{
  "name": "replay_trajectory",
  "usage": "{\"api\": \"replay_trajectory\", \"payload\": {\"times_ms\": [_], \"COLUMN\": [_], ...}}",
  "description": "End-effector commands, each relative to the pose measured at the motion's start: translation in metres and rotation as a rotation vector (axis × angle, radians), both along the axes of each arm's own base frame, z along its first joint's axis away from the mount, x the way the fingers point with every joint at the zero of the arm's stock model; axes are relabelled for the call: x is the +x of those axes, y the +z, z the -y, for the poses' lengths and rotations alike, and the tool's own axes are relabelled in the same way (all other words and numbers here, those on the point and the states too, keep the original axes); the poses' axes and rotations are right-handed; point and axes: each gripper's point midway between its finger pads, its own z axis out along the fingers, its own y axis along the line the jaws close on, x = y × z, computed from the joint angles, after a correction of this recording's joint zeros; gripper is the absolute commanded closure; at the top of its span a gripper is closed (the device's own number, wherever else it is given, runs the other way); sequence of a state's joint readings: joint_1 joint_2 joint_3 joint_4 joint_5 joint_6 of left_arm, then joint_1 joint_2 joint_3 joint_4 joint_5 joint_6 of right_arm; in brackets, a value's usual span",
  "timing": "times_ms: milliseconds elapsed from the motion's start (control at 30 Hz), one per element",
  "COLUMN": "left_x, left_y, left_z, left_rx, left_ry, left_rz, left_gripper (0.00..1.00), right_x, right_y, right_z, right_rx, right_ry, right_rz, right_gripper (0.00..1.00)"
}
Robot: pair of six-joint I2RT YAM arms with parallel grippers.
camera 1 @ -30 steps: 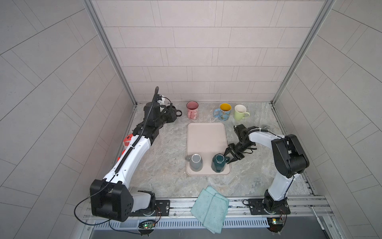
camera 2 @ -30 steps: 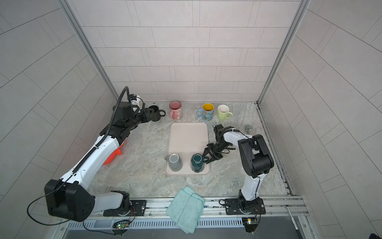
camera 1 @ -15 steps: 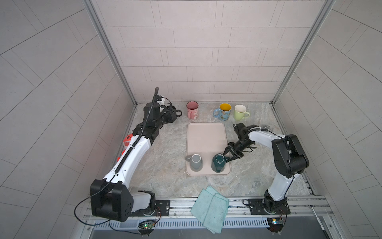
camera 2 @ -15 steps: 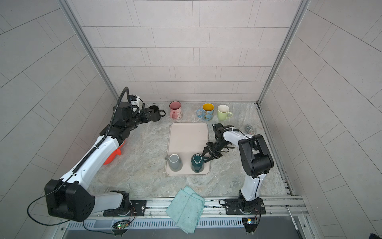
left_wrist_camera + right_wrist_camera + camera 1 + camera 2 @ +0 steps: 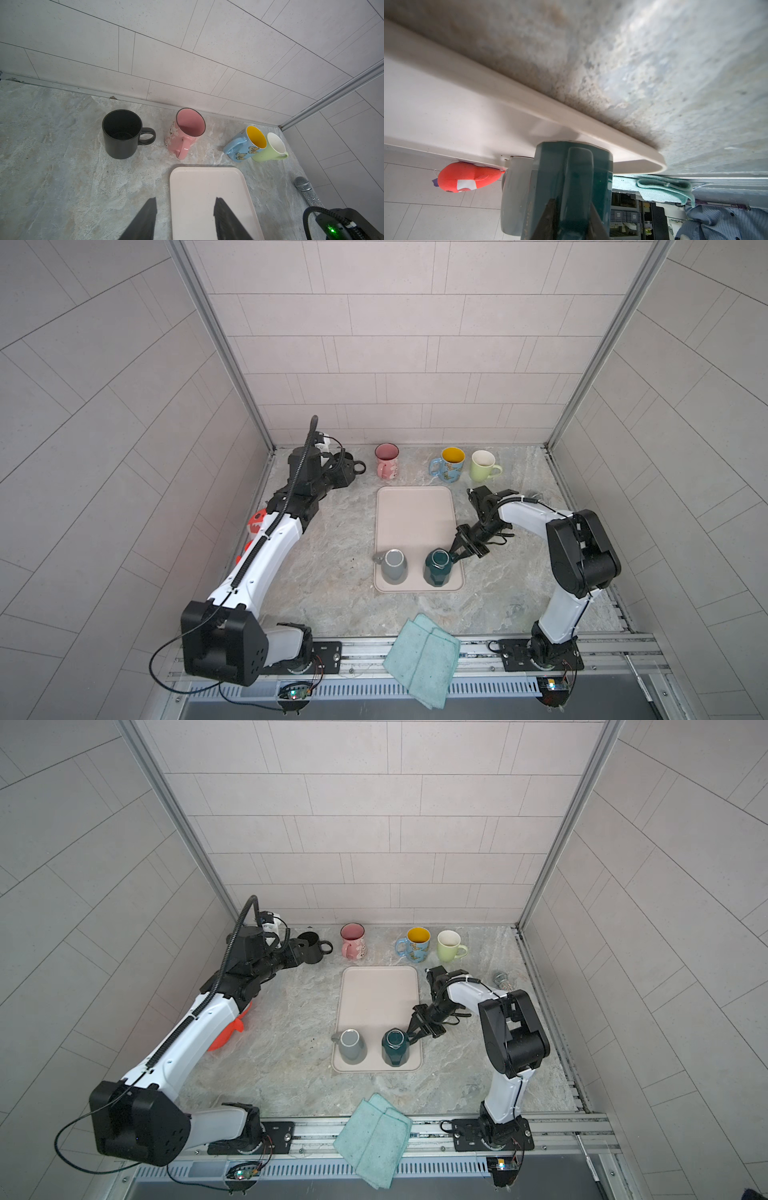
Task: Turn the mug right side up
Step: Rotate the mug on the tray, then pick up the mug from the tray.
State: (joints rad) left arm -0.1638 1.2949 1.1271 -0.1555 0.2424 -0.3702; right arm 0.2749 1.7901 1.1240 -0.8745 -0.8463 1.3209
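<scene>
right gripper (image 5: 571, 204) sits pinched against both sides of the handle of the dark green mug (image 5: 437, 573), which stands upside down in the near right corner of the tray (image 5: 413, 512), beside an inverted grey mug (image 5: 392, 571); left gripper (image 5: 185, 209) hangs parted, empty.

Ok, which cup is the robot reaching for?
The dark green mug, upside down on the tray: the right tool straddles its handle. The grey mug is untouched.

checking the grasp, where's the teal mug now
In a top view the teal mug sits upside down in the near right corner of the tray, beside the grey mug, right pincer at its handle.
</scene>
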Motion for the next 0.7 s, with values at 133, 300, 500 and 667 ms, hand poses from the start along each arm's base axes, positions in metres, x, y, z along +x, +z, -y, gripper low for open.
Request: {"api": "replay_trajectory", "payload": {"times_ms": [133, 300, 500, 667], "left_x": [-0.003, -0.003, -0.002, -0.002], "left_y": [0.006, 0.004, 0.004, 0.004], "left_z": [-0.003, -0.004, -0.005, -0.005], "left_rx": [-0.01, -0.009, -0.009, -0.009], "left_ry": [0.009, 0.011, 0.014, 0.013], "left_rz": [0.017, 0.012, 0.013, 0.01], "left_gripper": [0.5, 0.5, 0.5, 0.5], "right_x": [-0.004, -0.003, 0.002, 0.009], "right_y": [-0.003, -0.004, -0.005, -0.002], "right_z": [-0.002, -0.003, -0.004, -0.004], "right_rx": [-0.019, -0.017, -0.018, -0.02], "right_ry": [-0.018, -0.021, -0.025, -0.024], "right_rz": [-0.024, -0.016, 0.002, 0.04], "right_gripper": [0.82, 0.87, 1.0, 1.0]}}
